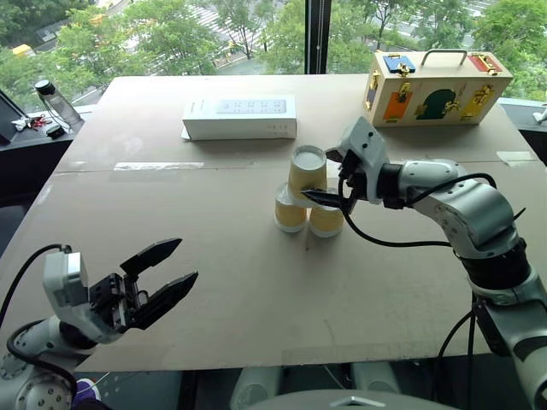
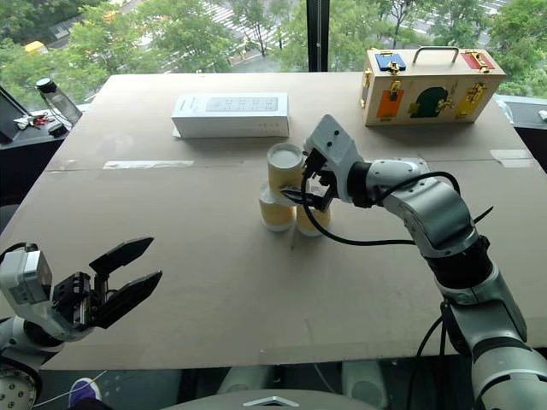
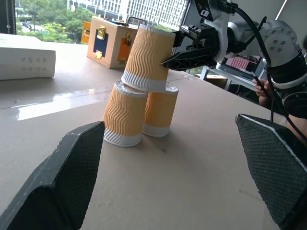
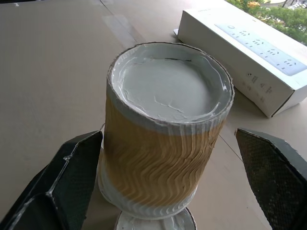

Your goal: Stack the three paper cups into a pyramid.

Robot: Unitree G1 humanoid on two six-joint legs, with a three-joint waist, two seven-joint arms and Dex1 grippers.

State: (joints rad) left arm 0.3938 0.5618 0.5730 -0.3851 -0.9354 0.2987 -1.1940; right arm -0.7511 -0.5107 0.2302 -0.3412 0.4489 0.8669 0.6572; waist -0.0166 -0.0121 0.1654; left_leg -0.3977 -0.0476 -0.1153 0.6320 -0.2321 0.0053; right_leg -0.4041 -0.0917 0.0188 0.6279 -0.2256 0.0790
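The three paper cups stand upside down as a pyramid near the table's middle. Two of them, the left cup (image 1: pixel 289 210) and the right cup (image 1: pixel 326 222), stand side by side. The third, the top cup (image 1: pixel 308 169), rests across their white bases. My right gripper (image 1: pixel 327 176) is open around the top cup (image 4: pixel 163 143). One of its fingers (image 4: pixel 72 177) is on each side of the cup, and there is a gap at the far finger. My left gripper (image 1: pixel 181 261) is open and holds nothing, held up at the near left and well away from the stack (image 3: pixel 144 96).
A white flat box (image 1: pixel 240 117) lies behind the stack. A wooden latch box (image 1: pixel 434 87) with a handle stands at the far right corner. A bottle (image 1: pixel 56 102) stands off the table's far left. The table (image 1: pixel 256 325) has bare cardboard between the stack and its near edge.
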